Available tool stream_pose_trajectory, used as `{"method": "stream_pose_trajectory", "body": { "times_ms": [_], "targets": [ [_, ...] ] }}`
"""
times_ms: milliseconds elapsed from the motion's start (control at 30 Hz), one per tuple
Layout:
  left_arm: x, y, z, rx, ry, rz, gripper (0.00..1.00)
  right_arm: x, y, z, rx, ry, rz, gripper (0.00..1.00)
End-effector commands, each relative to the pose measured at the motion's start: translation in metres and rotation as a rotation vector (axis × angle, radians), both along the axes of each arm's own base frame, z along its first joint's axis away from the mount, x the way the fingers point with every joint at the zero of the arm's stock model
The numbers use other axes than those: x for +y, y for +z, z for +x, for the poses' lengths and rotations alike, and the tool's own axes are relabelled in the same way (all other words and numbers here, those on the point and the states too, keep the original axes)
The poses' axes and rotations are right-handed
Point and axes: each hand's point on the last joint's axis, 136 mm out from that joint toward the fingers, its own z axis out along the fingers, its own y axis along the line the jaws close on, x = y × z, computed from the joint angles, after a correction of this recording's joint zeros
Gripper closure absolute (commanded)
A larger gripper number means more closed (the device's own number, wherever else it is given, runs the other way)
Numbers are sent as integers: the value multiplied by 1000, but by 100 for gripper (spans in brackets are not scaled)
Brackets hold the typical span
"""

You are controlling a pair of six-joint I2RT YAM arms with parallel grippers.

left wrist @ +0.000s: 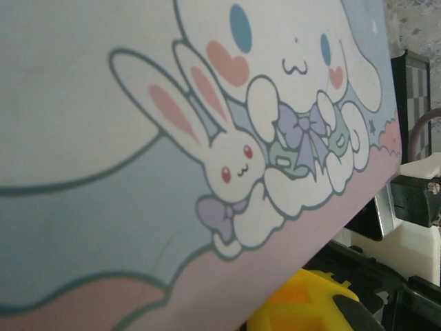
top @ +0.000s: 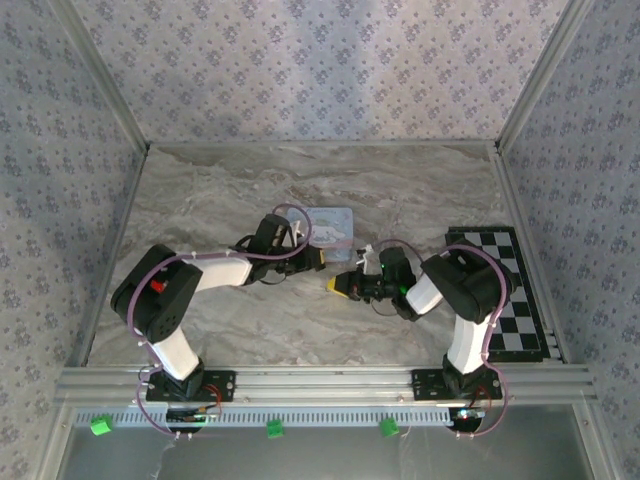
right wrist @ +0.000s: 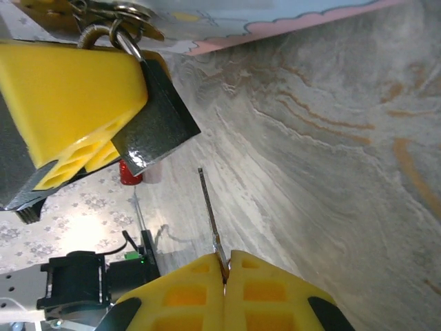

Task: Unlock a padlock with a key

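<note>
Yellow right pincer (right wrist: 224, 265) grips key (right wrist: 209, 207) near padlock (right wrist: 157, 127) in left pincer (top: 318, 258).

Grey marbled tabletop (top: 250, 185) between floral-patterned walls (top: 320, 60), aluminium frame posts (top: 98, 70).

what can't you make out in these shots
- keyhole: right wrist view, the padlock shows dark faces, slot not discernible
- key head: right wrist view, buried in the shut right gripper; just the key blade sticks out
- left gripper hold: one yellow finger sits against the padlock, the other hidden behind it
- top view: padlock and key too small to pick out
- left wrist view: the tin, close to the lens, blocks the padlock
</note>
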Motion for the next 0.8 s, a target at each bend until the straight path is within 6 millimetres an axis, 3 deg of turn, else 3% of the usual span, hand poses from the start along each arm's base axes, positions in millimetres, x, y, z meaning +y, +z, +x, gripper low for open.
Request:
{"method": "stream_pose_trajectory", "body": {
  "times_ms": [0, 533, 767],
  "targets": [
    [-7, 32, 9, -55, 5, -97, 100, 1, 7, -3, -8, 19, 41, 100],
    [-10, 40, 8, -37, 6, -154, 100, 0, 25, 3, -2, 20, 143, 100],
    [-12, 44, 7, -28, 11, -190, 100, -1, 23, 4, 7, 17, 142, 100]
  ]
}}
